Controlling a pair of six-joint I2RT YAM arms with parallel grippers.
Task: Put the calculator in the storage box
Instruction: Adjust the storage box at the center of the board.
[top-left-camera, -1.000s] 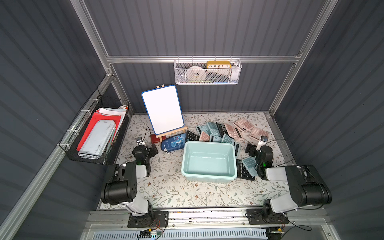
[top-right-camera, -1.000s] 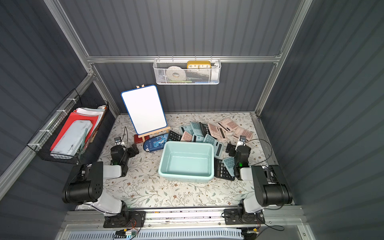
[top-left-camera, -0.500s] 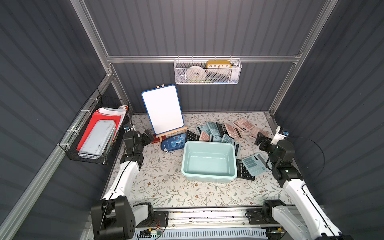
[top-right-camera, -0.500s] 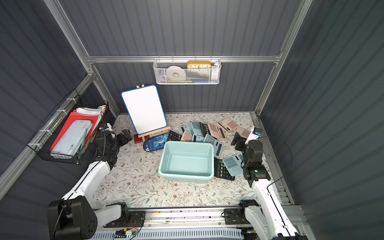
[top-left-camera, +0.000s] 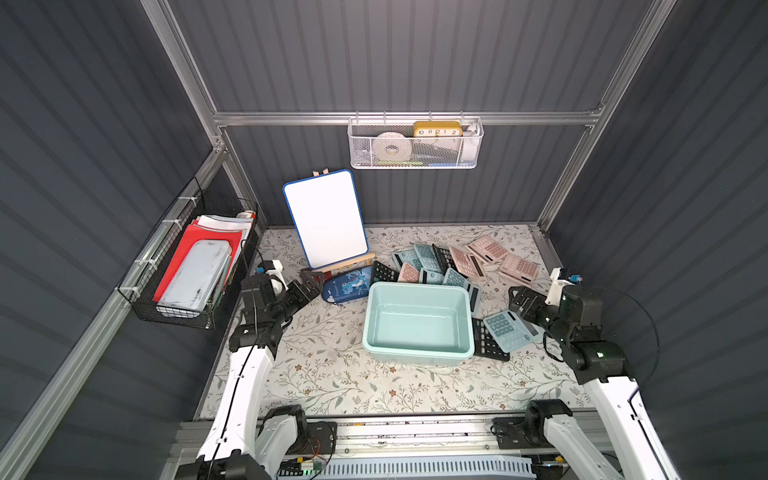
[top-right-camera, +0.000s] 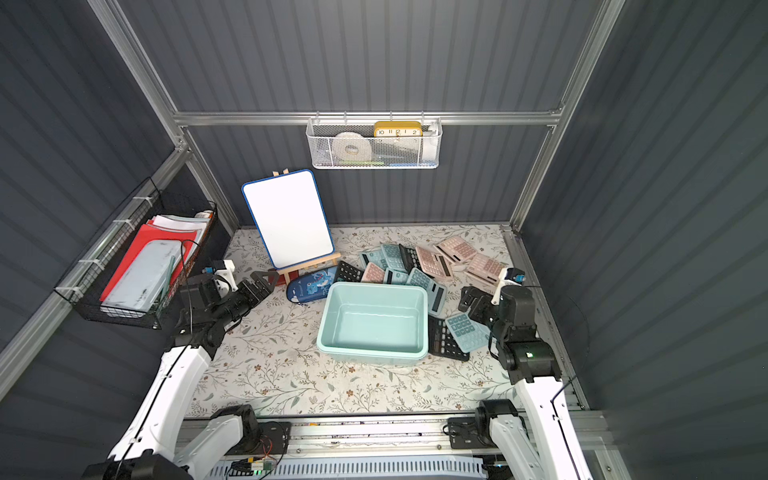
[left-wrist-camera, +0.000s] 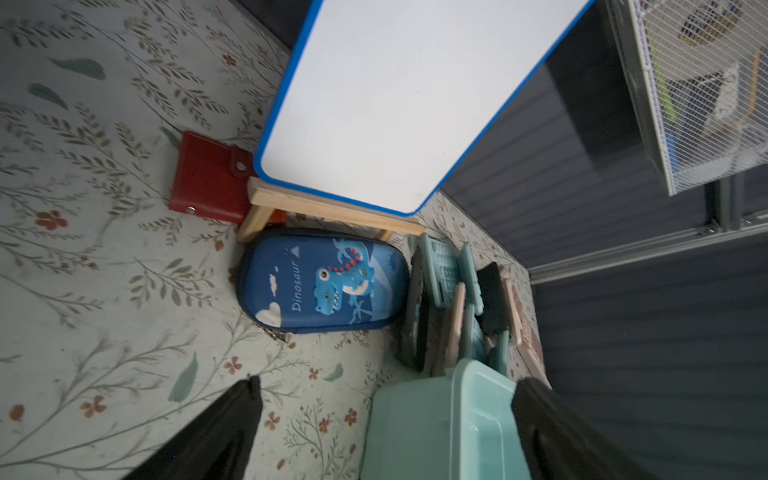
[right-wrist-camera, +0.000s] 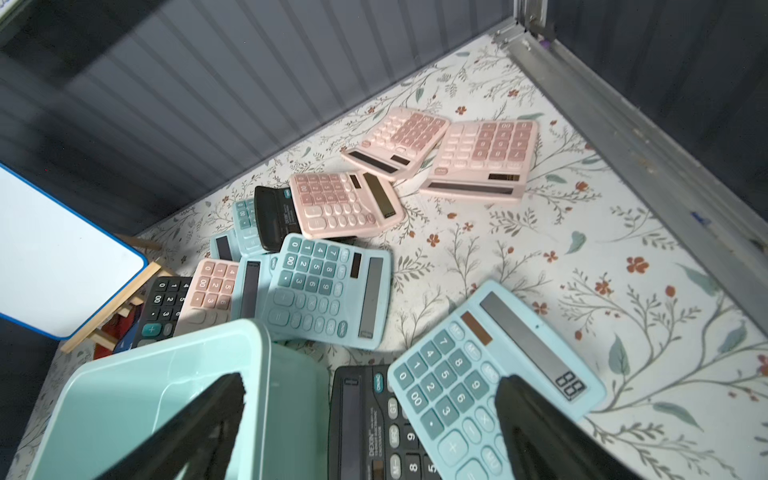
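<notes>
At the front, two white arms rise from a metal rail (top-left-camera: 415, 432) and reach over the floral-patterned table mat (top-left-camera: 332, 374). In both top views, the pale mint-teal rectangular plastic storage box (top-left-camera: 415, 358) (top-right-camera: 374, 358) stands about in the middle of the mat, with its opening upward. Every calculator lies on the mat, outside of the box.

The right gripper (top-left-camera: 519, 300) (top-right-camera: 467, 298) (right-wrist-camera: 370, 379) hangs just beside the right side of the box. Its jaws are spread fully wide and it has hold of nothing. Below it lies a pale blue flat plastic calculator (top-left-camera: 509, 330) (right-wrist-camera: 478, 374), which partly overlaps a black calculator (top-left-camera: 489, 347) (right-wrist-camera: 365, 419) just beside the box wall. The gripper does not touch the blue one.

The left gripper (top-left-camera: 311, 283) (left-wrist-camera: 388, 382) is to the left of the box, also fully open and empty. Near it lies a dark blue oval pencil case with a dinosaur picture (top-left-camera: 347, 284) (left-wrist-camera: 324, 280), and beside that a red snap-button wallet (left-wrist-camera: 208, 178).

Just behind the box there is a loose pile of pale blue, pink and black calculators (top-left-camera: 432, 266). Farther right, pink calculators (top-left-camera: 519, 268) lie flat.

Farther back, a blue-framed whiteboard (top-left-camera: 326, 220) leans on a small wooden easel (top-left-camera: 349, 262). On the left wall hangs a black wire basket (top-left-camera: 178, 316) with red folders. On the back wall hangs a white mesh basket (top-left-camera: 467, 149) with a yellow clock (top-left-camera: 436, 129) and a white tape roll (top-left-camera: 388, 147).
</notes>
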